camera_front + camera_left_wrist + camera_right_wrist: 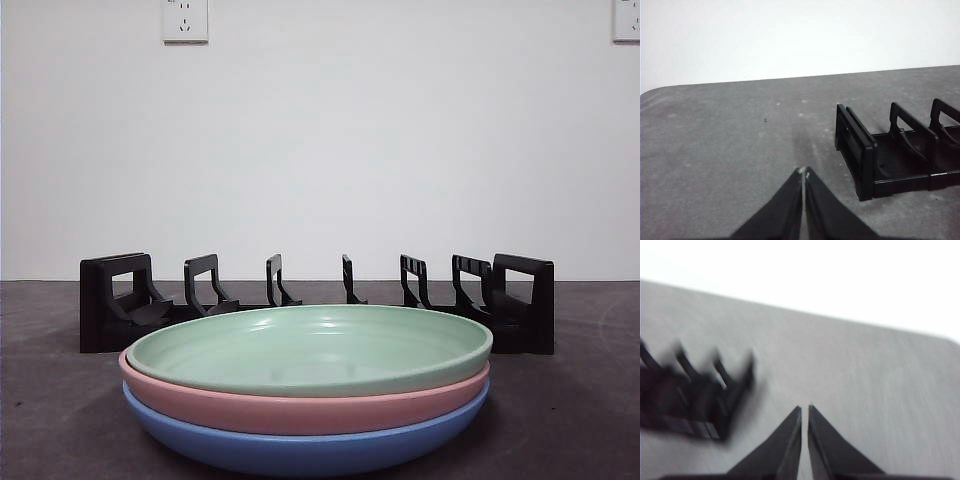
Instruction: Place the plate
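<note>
While three plates sit nested in a stack near the front edge of the bench (60, 420), neither arm has yet reached for them. The green plate (310, 350) lies on top, inside the pink plate (300, 408), which rests in the blue plate (300, 450) at the bottom. Stacked this way, only the green one offers a free rim, so it is probably the plate to be moved first.

Behind the stack, toward the bench's back edge, stands the black dish rack (130, 300), its upright dividers spaced along its length and every slot bare. Those slots suit a plate stood on edge, which is likely why the rack sits just beyond the stack.

The left gripper (803, 172) hovers above bare bench just off one end of the rack (880, 160), its jaws pressed together with nothing between them. The right gripper (805, 409) hangs off the rack's other end (695, 395); that view is smeared with blur, but its jaws look closed and empty as well. Each arm flanks the rack, well apart from the plates, and neither shows in the front view.

By my judgement the task has not begun: a pincer must open and take the green plate's rim.
</note>
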Motion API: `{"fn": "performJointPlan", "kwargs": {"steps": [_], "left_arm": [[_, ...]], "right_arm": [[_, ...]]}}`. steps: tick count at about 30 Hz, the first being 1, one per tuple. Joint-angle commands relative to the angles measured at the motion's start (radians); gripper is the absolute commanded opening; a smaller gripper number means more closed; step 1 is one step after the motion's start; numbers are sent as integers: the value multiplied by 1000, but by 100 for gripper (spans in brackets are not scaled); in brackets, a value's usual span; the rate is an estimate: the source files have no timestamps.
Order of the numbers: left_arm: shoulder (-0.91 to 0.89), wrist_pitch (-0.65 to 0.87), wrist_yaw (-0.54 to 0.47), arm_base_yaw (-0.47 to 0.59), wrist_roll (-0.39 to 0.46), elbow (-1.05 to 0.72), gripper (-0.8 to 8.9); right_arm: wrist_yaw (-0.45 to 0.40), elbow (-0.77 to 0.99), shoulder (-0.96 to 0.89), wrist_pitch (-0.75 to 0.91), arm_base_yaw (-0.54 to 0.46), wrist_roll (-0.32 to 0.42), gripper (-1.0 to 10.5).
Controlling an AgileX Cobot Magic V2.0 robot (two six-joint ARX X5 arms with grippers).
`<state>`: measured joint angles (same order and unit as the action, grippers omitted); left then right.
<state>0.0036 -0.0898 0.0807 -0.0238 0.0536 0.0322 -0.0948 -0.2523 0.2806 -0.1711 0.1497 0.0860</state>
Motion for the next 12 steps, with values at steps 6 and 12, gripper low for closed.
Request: {"fn": "performJointPlan", "kwargs": {"steps": [6,12], "left_arm": [[0,8,0,0,9,-20,7],[0,8,0,0,9,-20,7]], "right_arm": [[9,192,-253,10,-76,-26,19],[10,241,-277,-8,-90,-31,19]]}}
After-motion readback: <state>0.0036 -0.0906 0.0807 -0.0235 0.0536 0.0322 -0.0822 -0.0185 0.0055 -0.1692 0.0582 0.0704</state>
